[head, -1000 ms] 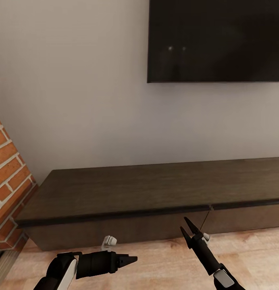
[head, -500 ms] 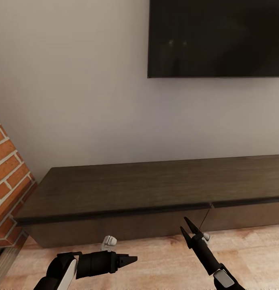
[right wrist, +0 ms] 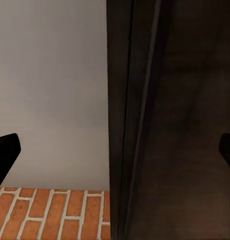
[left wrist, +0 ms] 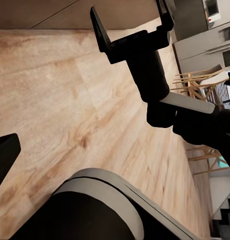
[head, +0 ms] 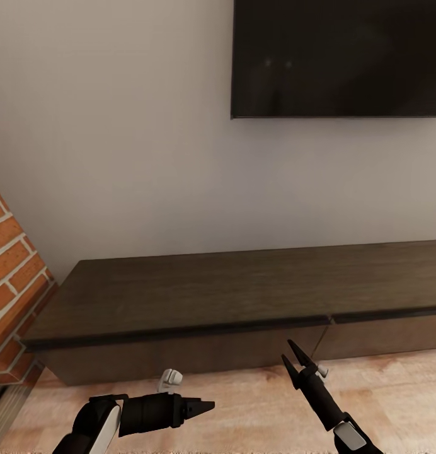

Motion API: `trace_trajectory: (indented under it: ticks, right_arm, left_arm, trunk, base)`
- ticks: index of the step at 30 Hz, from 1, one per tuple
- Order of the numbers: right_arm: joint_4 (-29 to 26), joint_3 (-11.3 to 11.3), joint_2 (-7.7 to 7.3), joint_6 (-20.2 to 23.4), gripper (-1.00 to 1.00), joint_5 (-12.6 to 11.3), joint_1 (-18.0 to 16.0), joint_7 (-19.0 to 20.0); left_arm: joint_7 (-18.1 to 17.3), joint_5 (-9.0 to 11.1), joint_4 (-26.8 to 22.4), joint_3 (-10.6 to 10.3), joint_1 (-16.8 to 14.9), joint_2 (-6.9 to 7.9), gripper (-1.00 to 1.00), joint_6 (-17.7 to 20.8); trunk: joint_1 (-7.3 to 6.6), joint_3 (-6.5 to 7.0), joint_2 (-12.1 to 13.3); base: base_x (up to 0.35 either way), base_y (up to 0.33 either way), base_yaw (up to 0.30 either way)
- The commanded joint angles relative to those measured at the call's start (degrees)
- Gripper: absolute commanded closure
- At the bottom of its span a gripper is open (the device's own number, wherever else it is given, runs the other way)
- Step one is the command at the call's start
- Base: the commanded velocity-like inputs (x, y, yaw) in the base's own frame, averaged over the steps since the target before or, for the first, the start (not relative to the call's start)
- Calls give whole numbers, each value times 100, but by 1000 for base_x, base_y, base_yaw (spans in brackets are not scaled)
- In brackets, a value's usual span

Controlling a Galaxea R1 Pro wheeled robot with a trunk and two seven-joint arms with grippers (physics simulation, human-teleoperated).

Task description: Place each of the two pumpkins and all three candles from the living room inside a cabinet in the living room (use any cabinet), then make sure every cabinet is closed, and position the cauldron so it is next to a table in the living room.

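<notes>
So the cabinet [head: 243,296] runs long and low along the wall under the TV [head: 338,57], its length going left to right, drawer fronts looking shut. The right gripper [head: 292,360] is nearer, jaws spread wide, empty, aimed up at the drawer seam. The left gripper [head: 206,407] points sideways; can't tell its jaws.

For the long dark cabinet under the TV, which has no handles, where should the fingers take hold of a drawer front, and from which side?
Probably at the top edge of the cabinet front, from the room side, just under the overhanging top slab. The fronts are flat and handleless, so the dark gap beneath the slab looks like the one place to hook. The open right gripper already points there.
</notes>
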Motion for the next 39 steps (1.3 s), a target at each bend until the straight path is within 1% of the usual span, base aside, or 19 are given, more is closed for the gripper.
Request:
trace_trajectory:
  ticks: [1, 3, 22, 30, 39]
  right_arm:
    - [4, 14, -2, 57, -100, -48, -2, 12]
    - [4, 14, -2, 57, -100, -48, -2, 11]
    - [-13, 23, -16, 65, -100, -39, -2, 88]
    - [-14, 23, -19, 66, -100, -39, -2, 311]
    - [-6, 23, -19, 66, -100, -39, -2, 345]
  left_arm:
    - [4, 26, -1, -7, -3, 4, -100, 31]
    - [4, 26, -1, -7, -3, 4, -100, 31]
    - [4, 26, -1, -8, -3, 4, -100, 31]
    - [4, 26, -1, -7, -3, 4, -100, 31]
    - [4, 26, 13, -7, -3, 4, -100, 31]
  trunk:
    - [1, -28, -4]
    - [6, -72, -6]
    - [6, -72, -6]
    - [6, -72, -6]
    - [6, -72, -6]
  base:
    - [0, 0, 0]
    - [0, 0, 0]
    - [0, 0, 0]
    - [0, 0, 0]
    - [7, 0, 0]
